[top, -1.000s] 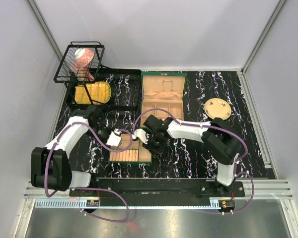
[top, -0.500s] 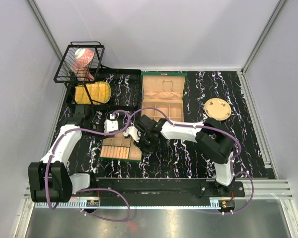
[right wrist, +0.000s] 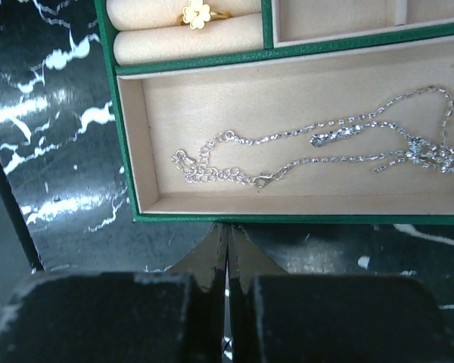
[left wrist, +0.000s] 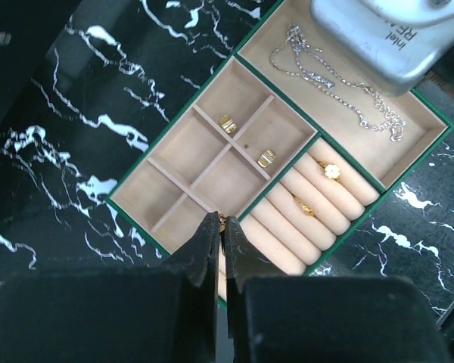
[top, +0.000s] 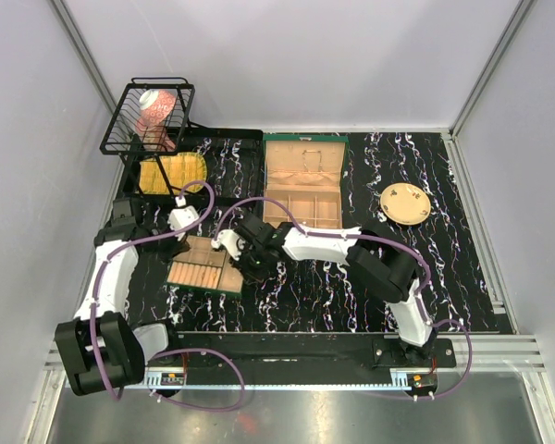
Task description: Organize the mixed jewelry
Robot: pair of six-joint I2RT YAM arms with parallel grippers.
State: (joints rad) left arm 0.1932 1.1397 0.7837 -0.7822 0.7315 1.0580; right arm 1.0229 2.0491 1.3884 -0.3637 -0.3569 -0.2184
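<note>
The green tray (top: 178, 282) with beige compartments lies left of centre. It holds the mixed jewelry: a silver chain (left wrist: 340, 76) (right wrist: 318, 147) in the long compartment, gold rings (left wrist: 331, 172) on the ring rolls, and small gold bits (left wrist: 227, 123) in the square cells. A flower-shaped gold ring (right wrist: 197, 13) shows in the right wrist view. My left gripper (top: 187, 239) (left wrist: 221, 224) is shut over the tray's inner divider, with a tiny gold piece (left wrist: 222, 220) pinched at its tips. My right gripper (top: 238, 262) (right wrist: 227, 227) is shut and empty, tips against the tray's green rim (right wrist: 287, 219) by the chain compartment.
The open green box (top: 302, 180) stands at the back centre. A round tan plate (top: 405, 202) lies at the right. A black wire basket (top: 148, 116) with a pinkish object and a black tray with a yellow item (top: 171, 173) stand at the back left.
The green tray has slid left and a little away across the table. Both grippers have moved left with it, the right one staying at its right rim.
</note>
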